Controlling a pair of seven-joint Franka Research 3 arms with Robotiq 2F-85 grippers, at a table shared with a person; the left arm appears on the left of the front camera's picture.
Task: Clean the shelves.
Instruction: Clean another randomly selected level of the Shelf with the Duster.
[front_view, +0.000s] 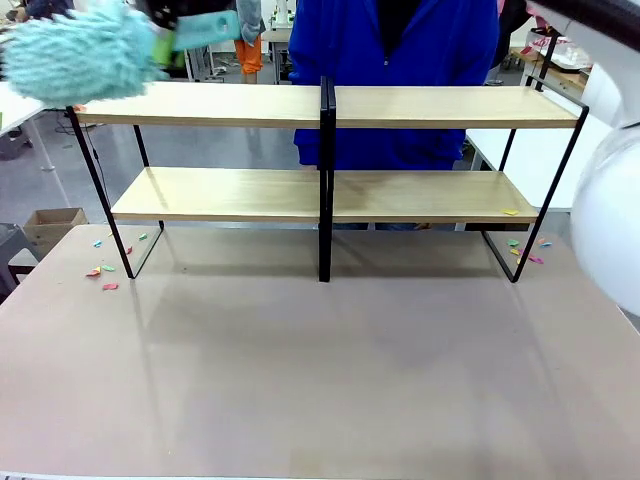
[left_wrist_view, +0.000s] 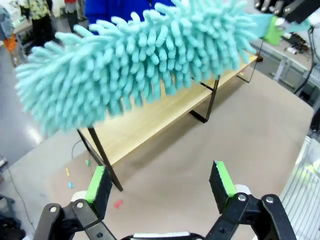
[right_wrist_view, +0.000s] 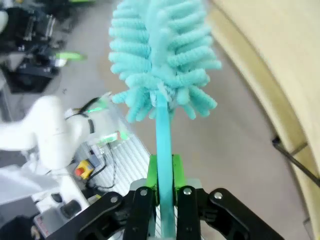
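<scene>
The shelves (front_view: 330, 105) stand across the far half of the table: two light-wood boards on a thin black frame with a central post. A fluffy teal duster (front_view: 80, 55) hovers in front of the left end of the shelves. My right gripper (right_wrist_view: 165, 187) is shut on the duster's teal handle (right_wrist_view: 162, 135), with the duster head (right_wrist_view: 162, 55) straight ahead of it. My left gripper (left_wrist_view: 160, 180) is open and holds nothing. It looks up at the duster (left_wrist_view: 135, 65) from beside the left end of the shelves (left_wrist_view: 150, 125).
Small coloured paper scraps lie on the table by the left legs (front_view: 100, 270) and the right legs (front_view: 525, 250). One yellow scrap (front_view: 510, 211) lies on the lower board. A person in a blue jacket (front_view: 395, 60) stands behind the shelves. A cardboard box (front_view: 55, 225) is on the floor at left.
</scene>
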